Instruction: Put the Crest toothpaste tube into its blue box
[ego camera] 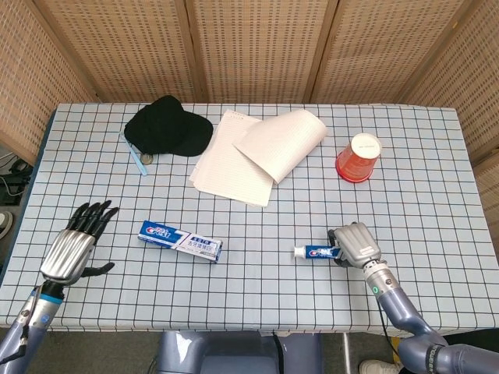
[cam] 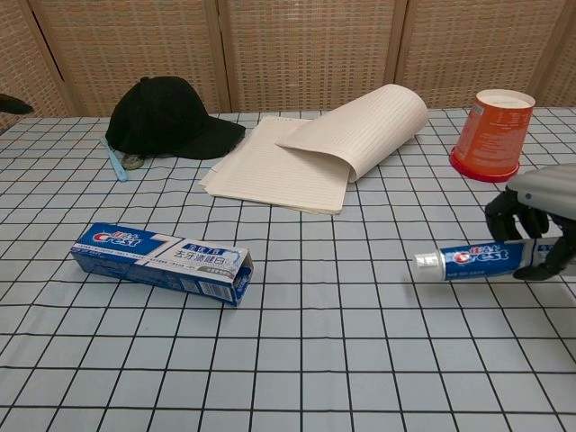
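The blue Crest box (ego camera: 180,241) (cam: 162,263) lies on its side left of the table's middle, its open end facing right. My right hand (ego camera: 356,245) (cam: 536,225) grips the Crest toothpaste tube (ego camera: 315,252) (cam: 468,260) by its tail. The tube hangs just above the cloth, roughly level, its white cap pointing left toward the box. My left hand (ego camera: 74,248) hovers at the table's front left, fingers spread and empty, a short way left of the box.
A black cap (ego camera: 167,127) with a blue stick beside it lies at the back left. An open notebook (ego camera: 253,154) with a curled page sits at the back centre. An upturned red cup (ego camera: 359,158) stands at the back right. The checked tablecloth (ego camera: 257,296) covers the table.
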